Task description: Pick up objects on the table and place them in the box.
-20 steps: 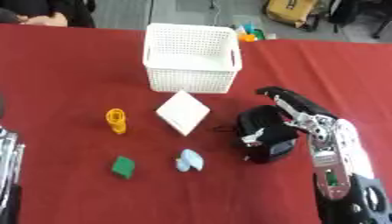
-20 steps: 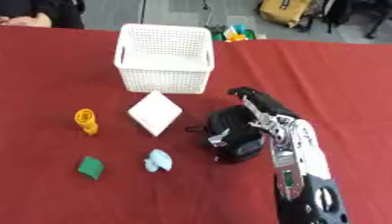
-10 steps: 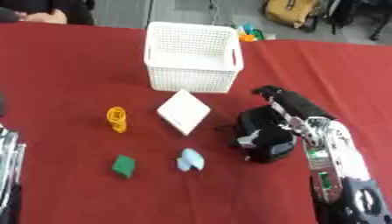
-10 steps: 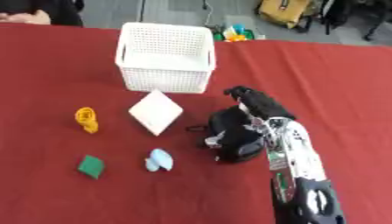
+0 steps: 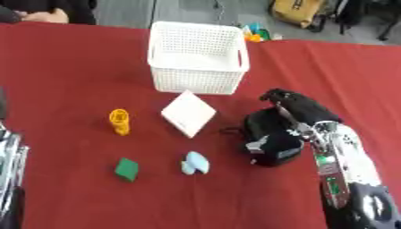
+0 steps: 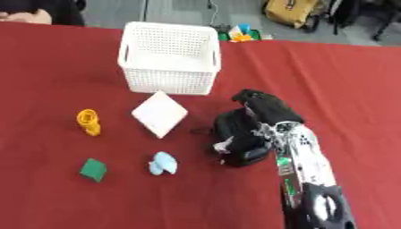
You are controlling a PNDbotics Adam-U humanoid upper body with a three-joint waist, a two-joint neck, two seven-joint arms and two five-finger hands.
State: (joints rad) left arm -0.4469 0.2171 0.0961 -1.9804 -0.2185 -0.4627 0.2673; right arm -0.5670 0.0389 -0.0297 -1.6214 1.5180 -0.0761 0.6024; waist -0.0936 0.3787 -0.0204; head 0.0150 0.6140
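Right hand (image 5: 301, 109) curled over the black object (image 5: 266, 143) just beneath its fingers, apparently grasping it, so get a full wrap before lifting toward the white box (image 5: 198, 56) ahead-left of the hand on the counter (image 5: 70, 67).

- A white perforated plastic basket (image 6: 169, 62) stands on the red tablecloth (image 6: 62, 71), near its far edge.
- A flat white diamond-shaped piece (image 6: 159, 113) lies just in front of the basket.
- A yellow ring-shaped toy (image 6: 88, 122), a small green block (image 6: 93, 169) and a pale blue crumpled object (image 6: 163, 163) lie apart, left of centre.
- The robot's right hand (image 6: 262, 107) rests on a bulky black object (image 6: 241, 142), fingers curved over its top.
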